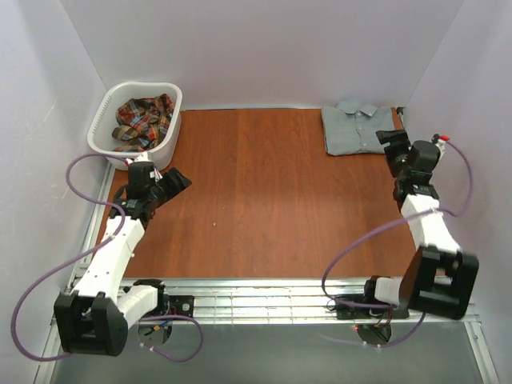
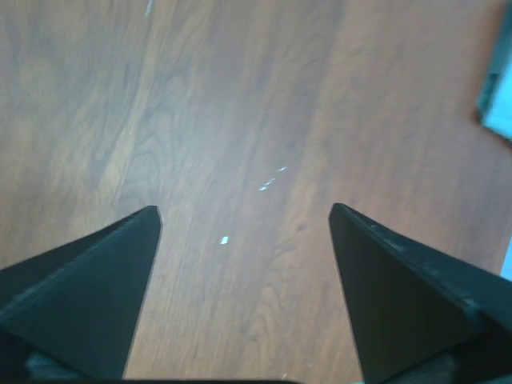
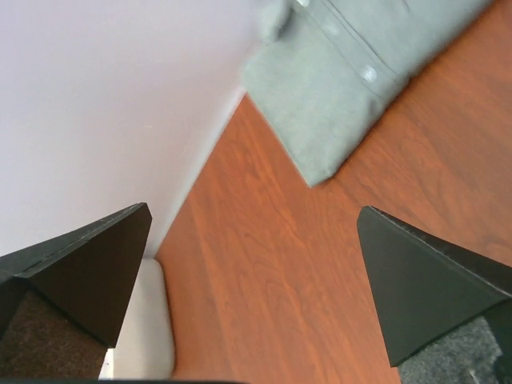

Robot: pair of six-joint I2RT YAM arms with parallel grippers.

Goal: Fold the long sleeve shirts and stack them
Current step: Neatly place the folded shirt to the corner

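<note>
Red-brown bench (image 1: 264,200), pale walls (image 1: 264,48).
My left claw (image 2: 244,212) and right claw (image 3: 254,208) gape, empty; grey shirt (image 1: 356,130) folded far right, plaid shirt (image 1: 144,122) in the basket (image 1: 102,120) far left.

I get even, diffuse light in the overhead view, faint shadows, sharp focus. Left wrist view is dimmer and soft; table (image 2: 240,112) grain looks smeared, with small glints. Right wrist view is bright; grey shirt (image 3: 352,88) is blurred toward the top edge.
</note>
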